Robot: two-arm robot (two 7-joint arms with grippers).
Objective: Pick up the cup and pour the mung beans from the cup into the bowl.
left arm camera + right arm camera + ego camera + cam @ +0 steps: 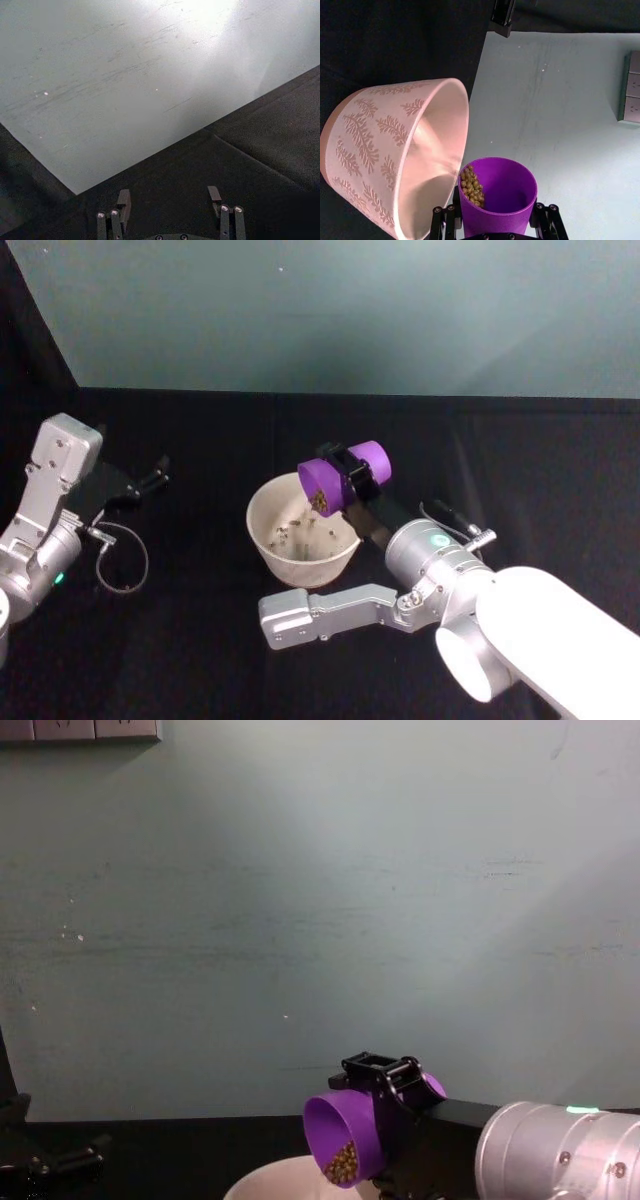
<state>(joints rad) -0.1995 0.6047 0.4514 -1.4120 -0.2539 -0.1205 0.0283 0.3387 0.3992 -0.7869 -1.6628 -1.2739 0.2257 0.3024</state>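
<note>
My right gripper [350, 473] is shut on the purple cup [318, 480] and holds it tipped on its side, mouth down toward the bowl [258, 530]. Mung beans [320, 502] sit heaped at the cup's lower lip, and a few grains [300, 530] lie inside the pale bowl. In the right wrist view the cup [497, 192] is clamped between the fingers [445, 220], with beans [471, 186] on the side next to the leaf-patterned bowl [380, 145]. The chest view has the cup [345, 1135] just above the bowl's rim [270, 1178]. My left gripper [169, 200] stands open and idle at the far left [150, 480].
A black cloth [200, 660] covers the table, and a pale wall [350, 310] rises behind it. A loose cable loop [120, 560] lies beside the left arm. My right forearm [330, 612] lies across the table just in front of the bowl. Wall sockets [80, 730] sit high up.
</note>
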